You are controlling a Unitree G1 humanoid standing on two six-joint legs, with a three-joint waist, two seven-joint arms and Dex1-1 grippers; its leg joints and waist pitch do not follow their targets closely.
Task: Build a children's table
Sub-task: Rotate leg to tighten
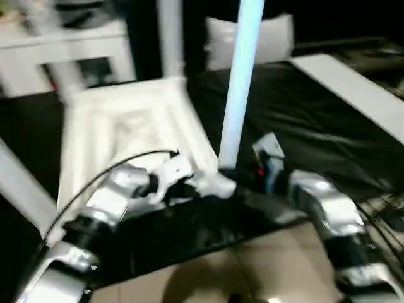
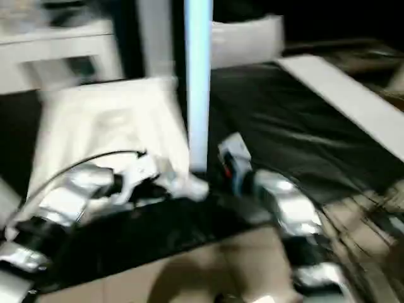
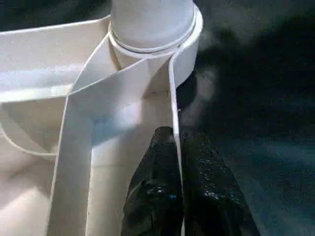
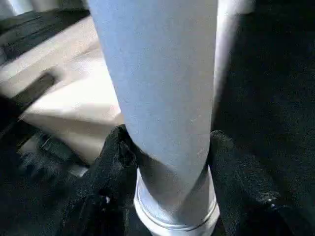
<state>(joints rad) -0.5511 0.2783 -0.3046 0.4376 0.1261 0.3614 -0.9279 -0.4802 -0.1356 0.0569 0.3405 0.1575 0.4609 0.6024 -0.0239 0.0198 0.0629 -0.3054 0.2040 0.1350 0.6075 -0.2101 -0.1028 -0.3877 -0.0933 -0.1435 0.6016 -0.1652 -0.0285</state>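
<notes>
The white tabletop [image 1: 120, 129] lies upside down on the black-covered surface, ribbed underside up. One white leg [image 1: 240, 95] stands upright in its near right corner socket [image 3: 184, 59]. My left gripper [image 3: 174, 145] is shut on the tabletop's thin rim wall just beside that socket, one finger on each side of the wall. My right gripper [image 4: 167, 164] clasps the leg [image 4: 157, 73] low down, close above the socket, with a black finger [image 4: 110, 167] pressed against either side. A second white leg [image 1: 169, 38] rises at the tabletop's far corner.
A long white board [image 1: 353, 88] lies on the black cover at the right. A white piece of furniture [image 1: 63, 44] stands at the back left and a white bag [image 1: 278, 38] behind the leg. A white bar [image 1: 22, 183] slants at the left. The surface's front edge runs just under my forearms.
</notes>
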